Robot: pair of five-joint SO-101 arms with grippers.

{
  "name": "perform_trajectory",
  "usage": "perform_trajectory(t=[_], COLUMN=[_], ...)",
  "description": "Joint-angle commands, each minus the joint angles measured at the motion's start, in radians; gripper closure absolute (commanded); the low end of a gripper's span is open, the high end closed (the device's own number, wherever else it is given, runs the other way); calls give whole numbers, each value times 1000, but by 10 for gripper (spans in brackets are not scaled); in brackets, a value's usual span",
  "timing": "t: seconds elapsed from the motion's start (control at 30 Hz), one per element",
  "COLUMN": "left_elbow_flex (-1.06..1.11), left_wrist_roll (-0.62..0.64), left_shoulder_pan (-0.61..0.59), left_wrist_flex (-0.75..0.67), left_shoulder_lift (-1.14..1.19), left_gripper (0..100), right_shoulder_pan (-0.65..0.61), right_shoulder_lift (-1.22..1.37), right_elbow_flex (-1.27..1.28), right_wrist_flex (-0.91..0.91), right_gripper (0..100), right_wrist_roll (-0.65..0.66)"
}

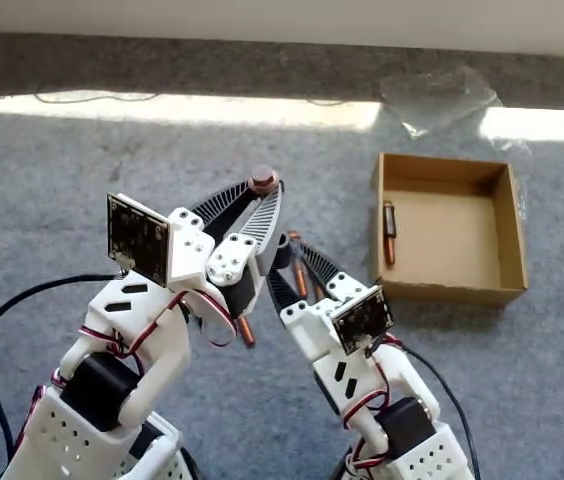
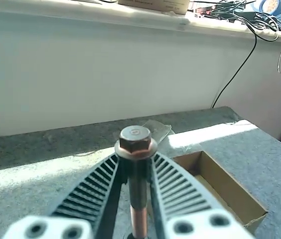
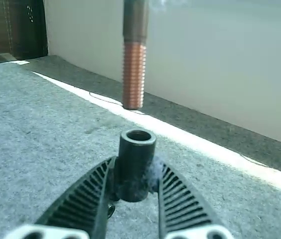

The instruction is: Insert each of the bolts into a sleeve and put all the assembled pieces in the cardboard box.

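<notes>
Left gripper (image 2: 136,160) pinches a bolt (image 2: 136,141) upright, head up, off the cardboard box's (image 1: 509,230) left side in the high view; its threaded tip hangs just above the sleeve (image 3: 137,149). Right gripper (image 3: 136,169) fingers clamp that sleeve upright, mouth up, nearer the box. One assembled piece (image 1: 389,232) lies inside the box, along its left wall

The head of the bolt (image 3: 133,59) is cut off by the upper edge in the right wrist view. In the high view, the right gripper (image 1: 290,252) covers loose pieces (image 1: 301,280) on the table (image 1: 82,180); their count cannot be determined.
</notes>
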Motion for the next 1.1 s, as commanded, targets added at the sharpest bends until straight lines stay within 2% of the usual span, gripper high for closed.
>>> perform_trajectory(t=[0.0, 0.2, 0.4, 0.7, 1.07], left_elbow_flex=[-19, -15, 27, 96, 127], left_wrist_roll=[12, 12, -32, -35, -35], left_shoulder_pan=[8, 8, 8, 8, 8], left_wrist_flex=[-9, -9, -11, -109, -103], left_shoulder_lift=[7, 10, 5, 4, 2], left_gripper=[994, 994, 994, 994, 994], right_shoulder_pan=[8, 8, 8, 8, 10], right_shoulder_lift=[-10, -10, -10, -10, -10], right_elbow_flex=[147, 147, 147, 147, 147], right_wrist_flex=[-4, -47, -50, -48, -48], right_gripper=[994, 994, 994, 994, 994], right_wrist_roll=[0, 63, 63, 63, 64])
